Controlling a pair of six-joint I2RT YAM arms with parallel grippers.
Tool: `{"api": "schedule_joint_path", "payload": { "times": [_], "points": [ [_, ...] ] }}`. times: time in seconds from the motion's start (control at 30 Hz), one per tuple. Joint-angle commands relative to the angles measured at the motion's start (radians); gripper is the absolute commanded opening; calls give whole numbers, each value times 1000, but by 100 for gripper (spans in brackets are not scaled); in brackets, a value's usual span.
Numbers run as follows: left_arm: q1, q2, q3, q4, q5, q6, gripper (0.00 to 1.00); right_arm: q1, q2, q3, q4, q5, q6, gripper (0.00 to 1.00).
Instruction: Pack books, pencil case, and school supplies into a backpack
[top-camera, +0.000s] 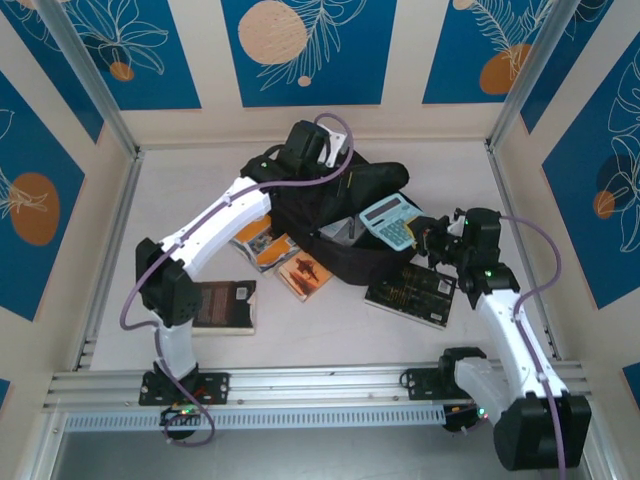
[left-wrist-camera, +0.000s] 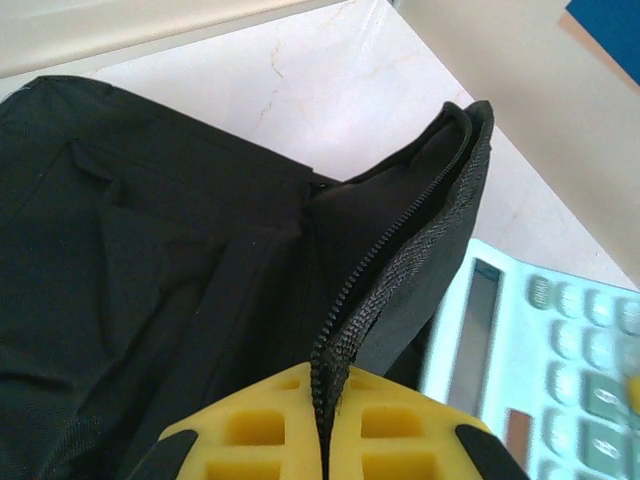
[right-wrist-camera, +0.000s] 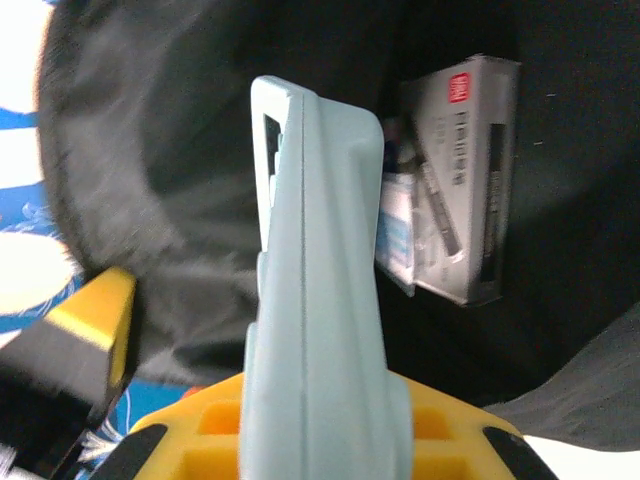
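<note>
Pale marbled surface (top-camera: 330, 335) shown whole from the top external camera, cut to a far corner in the left wrist view. Black backpack (top-camera: 345, 225) lying mid-surface toward the far wall, mouth open, far edge masked from above by the left arm. Zipper rim sharp only in the left wrist view, clenched there between the yellow pads of the left end effector (left-wrist-camera: 322, 405). Brown-black book (top-camera: 225, 305) at near left, one end covered by the left arm's elbow. Black gold-patterned book (top-camera: 412, 292) at near right, just beside the backpack, far right corner overlapped by the right arm. First orange book (top-camera: 262, 240) against the backpack's left side, partly under the left arm; second orange book (top-camera: 305, 272) just in front of the backpack. Calculator (top-camera: 390, 220) face up over the backpack's open right side from above, edge-on in the right wrist view, grasped at its near end by the right end effector (right-wrist-camera: 320, 420); keys blurred and cropped in the left wrist view. Grey-white box (right-wrist-camera: 462, 180) with a red mark inside the backpack, lettering unreadable. Pale blue-and-white item (right-wrist-camera: 395, 230) beside that box, mostly behind the calculator, not identifiable.
</note>
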Motion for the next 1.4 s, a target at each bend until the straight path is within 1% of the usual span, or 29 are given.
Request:
{"api": "schedule_joint_path", "payload": {
  "times": [0.0,0.07,0.17,0.23,0.37,0.53,0.63,0.73,0.9,0.93,0.97,1.0,1.03,1.07,1.13,1.27,1.37],
  "points": [
    [-4,-78,-41,86,39,-37,0,14,71,23,-32,-53,19,0],
    [-7,-89,-59,95,48,-34,0,32,114,36,-52,-44,13,0],
    [-14,-99,-67,106,70,-17,0,58,175,34,0,-37,32,0],
    [-23,-108,-70,114,80,-5,0,73,230,35,66,-39,40,0],
    [-27,-110,-64,115,106,2,0,98,328,0,320,-43,99,0],
    [-26,-108,-71,108,101,15,0,143,467,51,471,-34,104,0],
    [-27,-102,-69,105,99,17,0,166,586,93,565,-26,122,0],
    [-27,-91,-57,104,107,4,0,177,736,169,668,-25,135,0],
    [-25,-68,-21,94,100,-8,0,177,1042,348,863,-45,183,1],
    [-24,-62,-13,89,96,-10,0,179,1087,378,878,-50,191,15],
    [-22,-56,-2,85,93,-13,0,179,1129,409,882,-55,195,36],
    [-20,-47,9,78,89,-15,0,179,1152,426,872,-52,191,50],
    [-18,-39,20,70,86,-15,0,180,1156,428,862,-42,178,57],
    [-15,-28,36,59,86,-15,0,179,1145,418,850,-27,155,62],
    [-9,-7,56,43,89,-16,0,176,1097,392,822,-17,93,67],
    [5,15,57,36,84,-14,0,140,966,330,742,-32,-7,71],
    [19,34,53,30,77,-28,0,114,862,310,572,-37,-91,72]
  ]
}}
